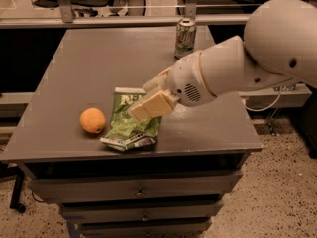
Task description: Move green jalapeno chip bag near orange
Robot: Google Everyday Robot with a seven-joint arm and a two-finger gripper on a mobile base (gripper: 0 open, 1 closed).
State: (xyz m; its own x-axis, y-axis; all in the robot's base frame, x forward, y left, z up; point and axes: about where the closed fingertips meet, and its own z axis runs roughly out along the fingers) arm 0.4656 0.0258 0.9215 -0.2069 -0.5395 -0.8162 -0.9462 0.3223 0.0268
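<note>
The green jalapeno chip bag (130,123) lies flat and crinkled on the grey table (99,63), near its front edge. The orange (92,120) sits just left of the bag, a small gap between them. My gripper (148,95) hovers over the bag's upper right part, its cream fingers (152,105) apart and holding nothing. The fingers cover part of the bag's right edge.
A green-and-white soda can (185,37) stands upright at the back of the table, behind my arm (237,68). Drawers sit under the table top. A glass rail runs behind the table.
</note>
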